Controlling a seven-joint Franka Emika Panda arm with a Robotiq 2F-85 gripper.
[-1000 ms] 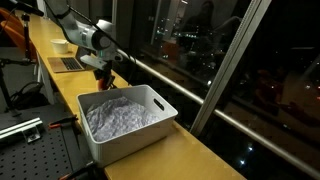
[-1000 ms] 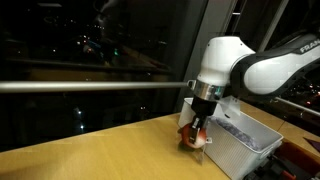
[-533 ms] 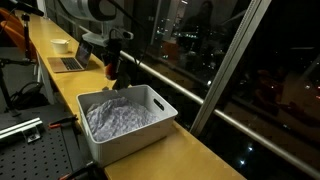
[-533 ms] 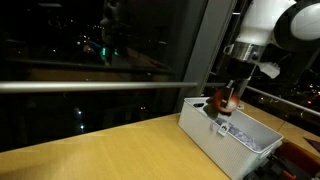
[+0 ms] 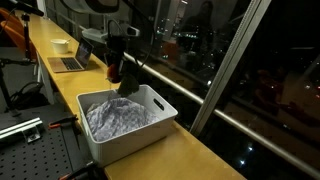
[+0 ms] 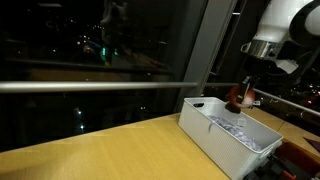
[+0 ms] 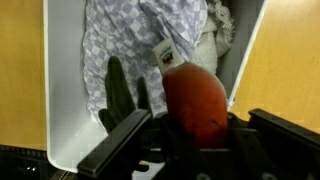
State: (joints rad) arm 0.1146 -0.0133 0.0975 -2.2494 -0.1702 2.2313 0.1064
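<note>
Arm high, wrist pointing straight down. The end effector (image 5: pixel 121 70) is pinching a red-orange soft object (image 7: pixel 195 100), which hangs above the white bin (image 5: pixel 130 141) on the worktop (image 5: pixel 200 156). Object is clear of the patterned cloth (image 7: pixel 120 40) in the bin — near the bin's far end.

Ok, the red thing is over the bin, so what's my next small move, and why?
Probably lower a little. The claw holds the red object above the white bin, over the patterned cloth and near one wall, not yet down inside.

Office-like lab: long window counter (image 5: pixel 205 158), laptop (image 5: pixel 68 63), optical breadboard (image 5: pixel 30 152).
</note>
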